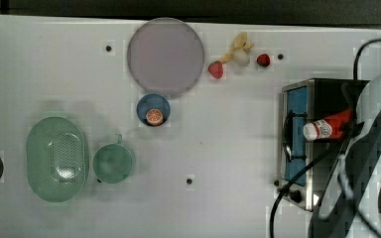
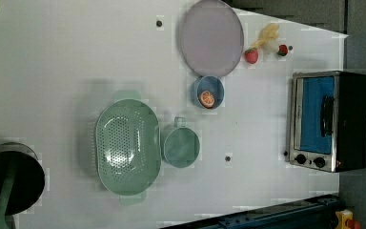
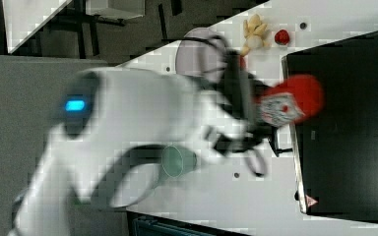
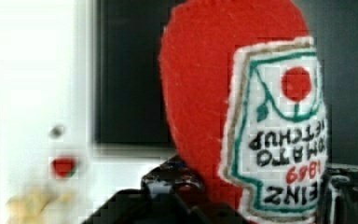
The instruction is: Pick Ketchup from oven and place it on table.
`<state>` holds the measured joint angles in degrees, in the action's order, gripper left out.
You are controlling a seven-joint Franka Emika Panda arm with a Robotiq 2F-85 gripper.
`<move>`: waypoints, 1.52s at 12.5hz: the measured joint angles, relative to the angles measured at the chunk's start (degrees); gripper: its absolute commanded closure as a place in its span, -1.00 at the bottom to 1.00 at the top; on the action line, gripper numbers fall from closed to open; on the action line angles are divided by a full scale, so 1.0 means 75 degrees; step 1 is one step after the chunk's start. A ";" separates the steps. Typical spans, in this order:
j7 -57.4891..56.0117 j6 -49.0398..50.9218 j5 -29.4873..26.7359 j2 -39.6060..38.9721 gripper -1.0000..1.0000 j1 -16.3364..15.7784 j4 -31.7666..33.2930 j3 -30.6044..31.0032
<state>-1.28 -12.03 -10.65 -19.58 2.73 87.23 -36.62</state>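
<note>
A perforated green colander [image 1: 57,158] and a round grey plate [image 1: 165,56] are seen on the smooth white table [image 1: 228,148]. At the top view's three o'clock, the felt-textured ketchup [image 1: 327,127] is pinched by the gripper [image 1: 349,130] above the boxy steel-fronted oven [image 1: 297,144].

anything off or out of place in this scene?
Nothing spilled or damaged. One oddity: the ketchup isn't standing upright; it is tipped over above the oven in the gripper. Dishes and toy fruit sit neatly on the table.
</note>
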 measured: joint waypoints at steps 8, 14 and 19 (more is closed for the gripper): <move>0.0000 0.1087 -0.0175 0.1425 -0.26 -0.1539 -0.0664 0.2040; 0.0000 0.0353 0.0899 0.0918 -0.27 -0.2425 0.1858 0.2721; 0.0000 -0.2335 0.0898 0.0457 -0.27 -0.2388 0.4394 0.2781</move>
<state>-1.28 -29.54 -3.92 -16.16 -15.18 120.19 -15.76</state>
